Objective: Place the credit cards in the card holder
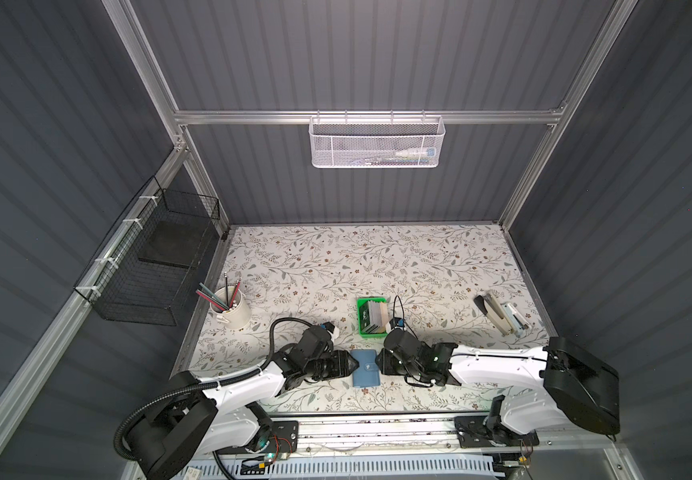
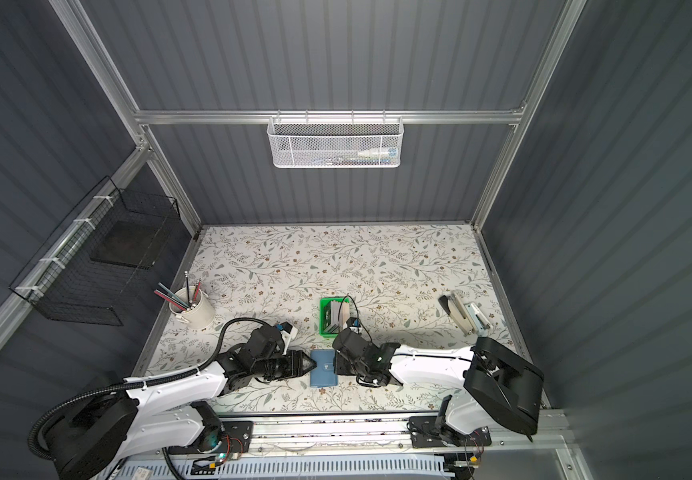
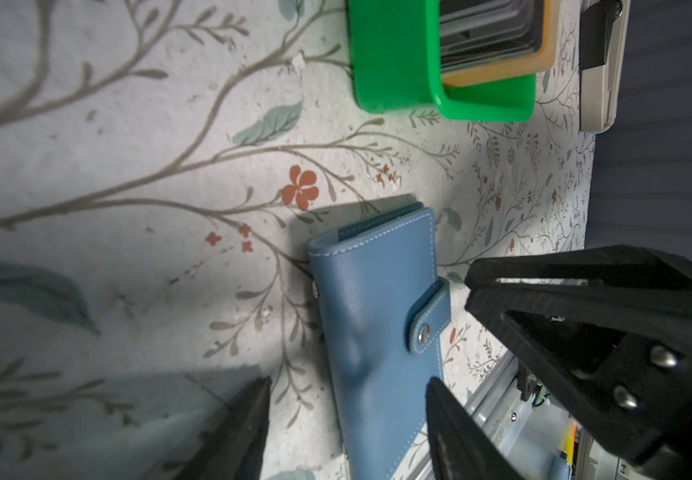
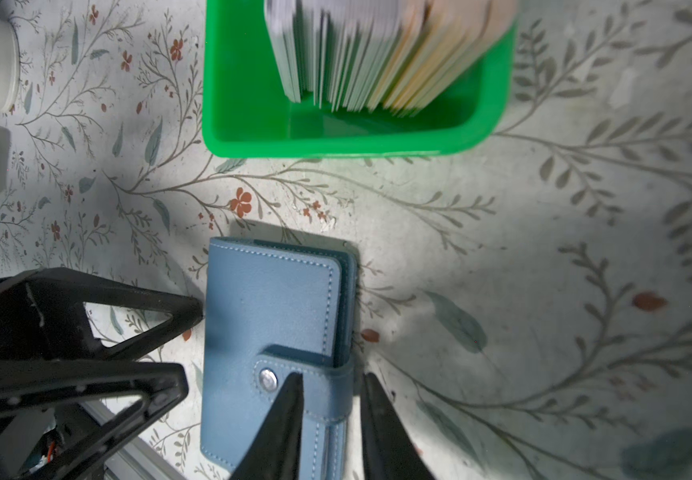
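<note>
Lying closed and flat near the front edge of the worktop [image 1: 377, 257], the card holder [image 1: 363, 368] sits between both arms, with its snap tab [image 4: 319, 365] on the right arm's side. Bare worktop stretches wide behind it. The green tray [image 4: 248, 104], with the credit cards [image 4: 360, 54] standing upright in it, sits close behind the holder. The left fingers [image 3: 244, 424] are spread wide, tips at the spine edge. The right fingers [image 4: 286, 424] stand narrowly apart astride the tab's fold; whether they touch it I cannot tell. The left forearm [image 1: 244, 384] and right forearm [image 1: 498, 365] reach low and inward from the front corners.
</note>
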{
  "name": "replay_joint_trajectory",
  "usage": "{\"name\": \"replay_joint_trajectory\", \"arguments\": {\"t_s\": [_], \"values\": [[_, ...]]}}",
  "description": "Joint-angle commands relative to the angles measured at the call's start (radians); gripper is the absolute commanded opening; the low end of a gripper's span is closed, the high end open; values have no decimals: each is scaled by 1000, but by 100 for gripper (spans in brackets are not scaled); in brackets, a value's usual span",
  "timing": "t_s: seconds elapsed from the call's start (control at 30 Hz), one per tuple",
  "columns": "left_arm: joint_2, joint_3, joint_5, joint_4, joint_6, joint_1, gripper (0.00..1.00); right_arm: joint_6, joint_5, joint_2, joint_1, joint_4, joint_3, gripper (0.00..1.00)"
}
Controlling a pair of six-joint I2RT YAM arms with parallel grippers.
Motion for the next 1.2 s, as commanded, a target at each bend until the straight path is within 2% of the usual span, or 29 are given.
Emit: {"name": "replay_joint_trajectory", "arguments": {"t_s": [0.0,0.17,0.2,0.3,0.57,0.73,1.17], "values": [[16,-41,14,26,-28,-4,60,12,-6,13,7,20,-3,27],[26,-41,12,37,-27,-5,60,16,-10,32,11,26,-5,25],[34,-40,48,39,-26,-6,60,17,-11,32,11,25,-7,25],[58,-30,61,38,-17,-6,60,22,-5,31,16,17,-13,25],[99,-35,104,108,-34,-12,60,46,17,33,25,-8,-22,24],[111,-47,132,177,-65,-12,62,58,33,37,25,-45,-24,19],[82,-51,174,256,-100,-14,61,67,38,52,27,-61,-22,16]]}}
